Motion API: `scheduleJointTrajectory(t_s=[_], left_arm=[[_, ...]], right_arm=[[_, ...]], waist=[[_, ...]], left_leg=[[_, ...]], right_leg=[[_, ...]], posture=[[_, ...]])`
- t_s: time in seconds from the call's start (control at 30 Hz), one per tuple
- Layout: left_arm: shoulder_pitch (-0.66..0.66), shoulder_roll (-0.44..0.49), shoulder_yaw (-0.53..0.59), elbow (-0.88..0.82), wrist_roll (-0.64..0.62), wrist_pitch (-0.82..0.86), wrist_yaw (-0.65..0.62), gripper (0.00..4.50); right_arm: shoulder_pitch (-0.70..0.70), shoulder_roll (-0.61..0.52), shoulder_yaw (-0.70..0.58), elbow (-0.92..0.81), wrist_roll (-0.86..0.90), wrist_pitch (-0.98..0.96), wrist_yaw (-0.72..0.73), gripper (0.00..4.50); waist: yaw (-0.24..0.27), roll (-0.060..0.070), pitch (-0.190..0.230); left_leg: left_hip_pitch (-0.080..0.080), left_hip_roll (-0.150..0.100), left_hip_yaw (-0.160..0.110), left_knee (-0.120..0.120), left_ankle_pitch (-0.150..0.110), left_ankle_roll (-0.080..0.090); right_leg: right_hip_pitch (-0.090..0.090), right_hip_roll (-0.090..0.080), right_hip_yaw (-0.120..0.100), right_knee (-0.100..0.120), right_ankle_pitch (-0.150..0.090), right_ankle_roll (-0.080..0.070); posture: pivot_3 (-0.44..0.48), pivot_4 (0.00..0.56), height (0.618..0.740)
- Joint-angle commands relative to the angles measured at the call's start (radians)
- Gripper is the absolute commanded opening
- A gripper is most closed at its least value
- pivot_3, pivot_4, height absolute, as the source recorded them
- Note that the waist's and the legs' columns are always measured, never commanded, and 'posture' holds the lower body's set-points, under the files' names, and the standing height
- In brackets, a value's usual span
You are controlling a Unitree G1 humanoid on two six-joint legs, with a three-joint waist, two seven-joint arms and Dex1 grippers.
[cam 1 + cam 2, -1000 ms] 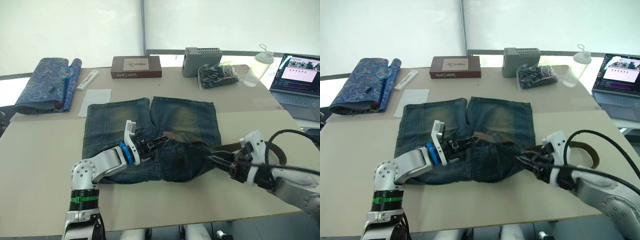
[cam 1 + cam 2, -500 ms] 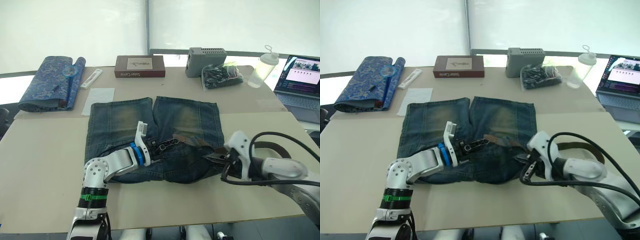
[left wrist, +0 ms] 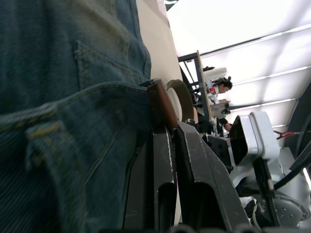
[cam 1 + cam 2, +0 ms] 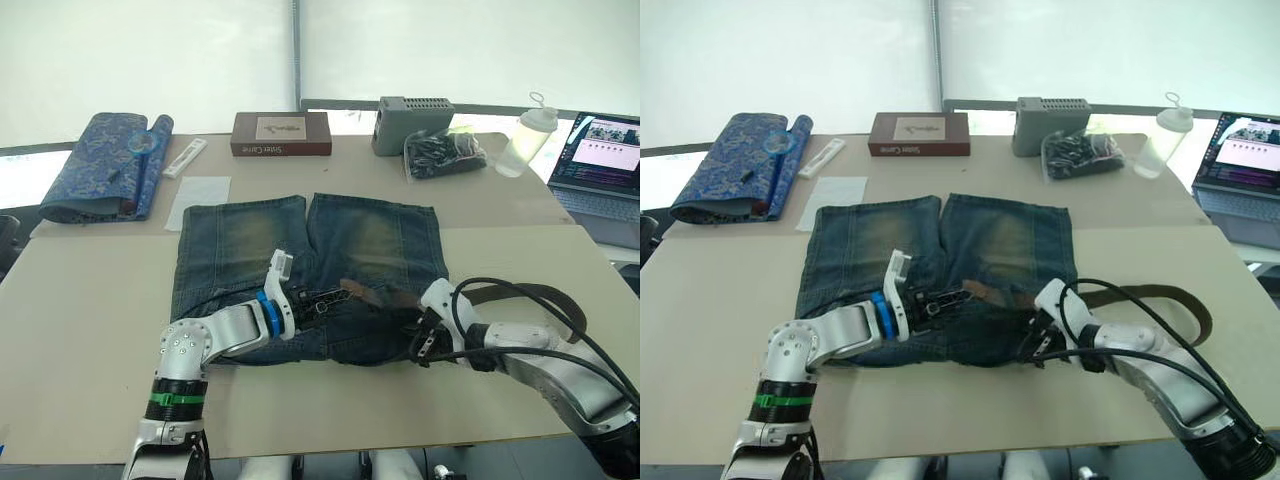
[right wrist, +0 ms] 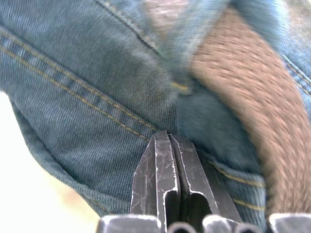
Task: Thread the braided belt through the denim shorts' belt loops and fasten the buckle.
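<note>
- The denim shorts point(image 4: 305, 265) lie flat in the middle of the desk point(image 4: 80, 320), legs pointing to the far side and the waistband toward the robot's near edge.
- The braided belt point(image 4: 520, 293) leaves the right end of the waistband and curves in a loop over bare desk on the right, near the desk's right edge; a short brown stretch of it also shows on the waistband at the middle of the shorts.
- The left gripper point(image 4: 335, 297) rests on the waistband near its middle; in the left wrist view its two fingers point(image 3: 163, 160) are pressed together with the brown belt end point(image 3: 163, 104) at their tips, seemingly pinched, right beside a belt loop point(image 3: 41, 133).
- The right gripper point(image 4: 1032, 338) sits at the right part of the waistband; in the right wrist view its fingers point(image 5: 158, 165) are closed tight against the denim just beside the belt, and whether they nip the cloth cannot be told.
- The buckle cannot be made out.
- Open desk lies on the left of the shorts and along the near edge in front of both arms.
- Along the far edge stand a folded blue patterned cloth point(image 4: 100, 165), a white paper sheet point(image 4: 198, 189), a brown box point(image 4: 281, 133), a grey box point(image 4: 413, 111), a black bag point(image 4: 445, 154) and a clear bottle point(image 4: 527, 145); a laptop point(image 4: 605, 160) sits beyond the right corner.
</note>
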Motion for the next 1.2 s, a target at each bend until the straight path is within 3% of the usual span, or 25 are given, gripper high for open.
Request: scheduleJointTrajectory(t_s=[0.03,0.3,0.47,0.8,0.97,1.2], left_arm=[[0.008,-0.018,-0.005,-0.036,0.032,-0.019,-0.004,0.00],[0.005,-0.054,0.000,-0.031,0.082,-0.043,-0.011,0.00],[-0.022,-0.103,-0.005,0.004,0.122,-0.054,-0.016,0.00],[-0.039,-0.129,-0.005,0.021,0.159,-0.022,-0.036,0.00],[-0.010,-0.085,0.017,-0.038,0.115,0.022,-0.003,0.00],[0.132,0.033,0.102,-0.172,0.014,0.009,0.057,0.00]], right_arm=[[-0.002,0.036,-0.074,-0.034,0.077,0.060,0.020,0.06],[-0.004,0.026,-0.145,-0.128,0.082,0.053,0.037,0.06],[-0.005,-0.082,-0.053,-0.112,-0.144,-0.047,0.008,0.06],[-0.097,-0.070,0.115,0.015,-0.309,-0.059,0.062,0.06],[-0.122,-0.079,0.215,0.126,-0.395,-0.072,0.123,0.06],[-0.121,-0.054,0.171,0.150,-0.366,-0.030,0.180,0.06]], waist=[[0.000,0.000,0.000],[0.001,0.000,0.000],[0.005,0.000,0.000],[0.000,0.000,0.000],[-0.002,-0.004,-0.003],[-0.008,-0.006,-0.004]], left_leg=[[0.000,0.000,0.000,0.000,0.000,0.000],[-0.001,0.000,0.000,0.000,0.001,0.000],[-0.001,-0.001,0.000,0.000,0.001,0.000],[-0.001,-0.001,0.001,0.000,0.001,-0.001],[0.002,0.000,0.000,0.000,0.001,-0.001],[0.011,0.001,-0.002,-0.002,-0.001,-0.001]], right_leg=[[0.000,0.000,0.000,0.000,0.001,0.000],[-0.001,0.000,0.000,0.000,0.001,0.000],[-0.001,-0.001,-0.001,0.000,0.001,0.000],[-0.001,0.000,-0.001,0.000,0.001,0.000],[0.002,0.000,-0.001,0.000,0.001,0.000],[0.012,0.000,-0.002,-0.001,-0.003,0.004]], posture=[[0.000,0.150,0.740],[0.000,0.150,0.740],[0.000,0.150,0.740],[0.000,0.150,0.740],[0.000,0.150,0.740],[0.000,0.150,0.740]])
